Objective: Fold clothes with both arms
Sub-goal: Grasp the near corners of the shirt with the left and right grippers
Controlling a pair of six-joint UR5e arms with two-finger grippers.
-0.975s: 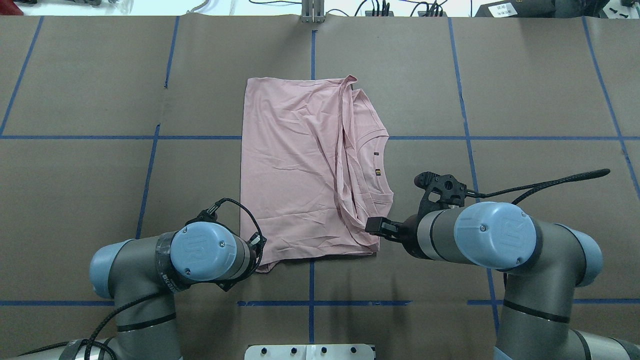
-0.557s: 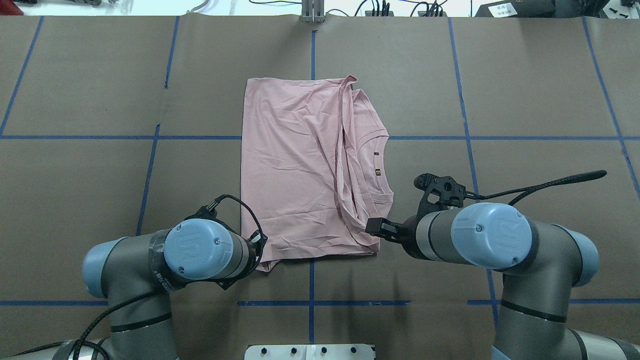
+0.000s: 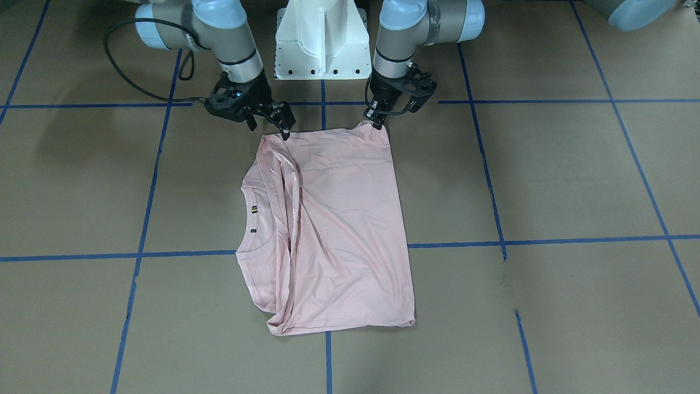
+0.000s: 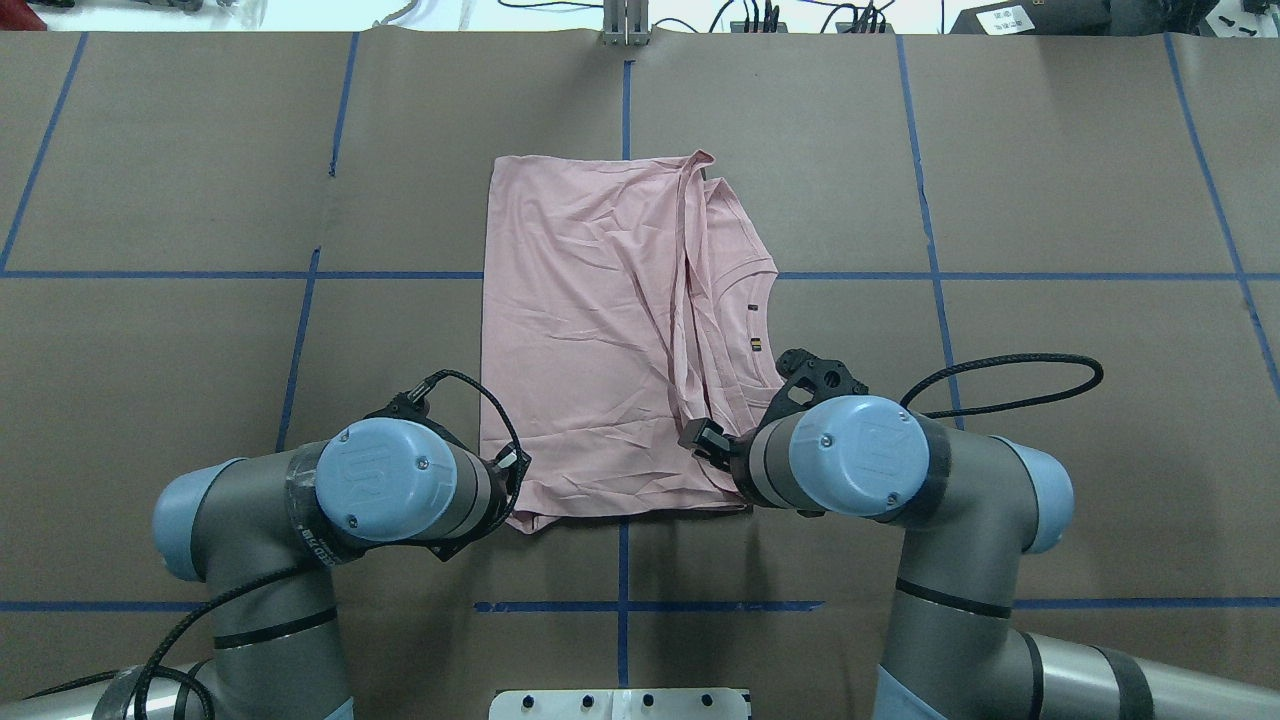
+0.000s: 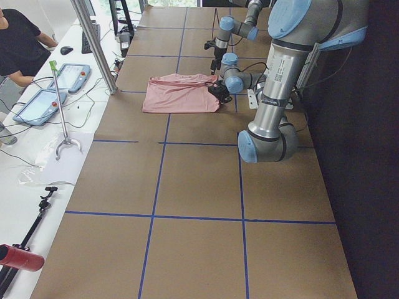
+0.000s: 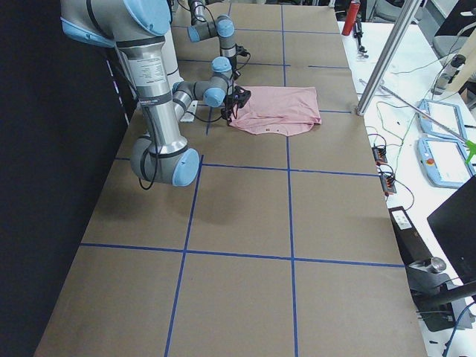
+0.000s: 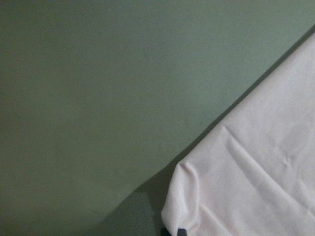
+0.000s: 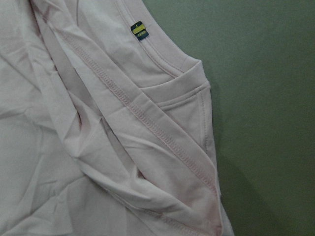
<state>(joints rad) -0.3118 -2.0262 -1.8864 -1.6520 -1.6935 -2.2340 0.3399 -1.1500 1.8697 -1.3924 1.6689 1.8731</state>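
Observation:
The pale pink T-shirt [image 4: 580, 330] lies folded lengthwise on the brown table, collar and small tag [image 4: 756, 345] towards my right. My left gripper [image 3: 377, 125] is at the shirt's near left corner, shut on a small peak of fabric. The left wrist view shows that rumpled corner [image 7: 197, 196]. My right gripper [image 3: 270, 128] stands open over the near right corner, with its fingertips still above the cloth. In the overhead view its fingers [image 4: 703, 437] poke out from under the wrist. In the right wrist view the collar folds [image 8: 167, 98], the tag and bare table show.
The white pedestal base [image 3: 320, 44] stands just behind the shirt's near edge. Blue tape lines [image 4: 625, 100] cross the brown table cover. Another large arm [image 5: 280, 75] stands at the table's end. A person [image 5: 19, 43] and tablets [image 5: 56, 87] are beside the table.
My right arm swung left, and its gripper went from beside the shirt's near right corner to over it. The left arm shifted slightly left, and the near left corner drew in a little.

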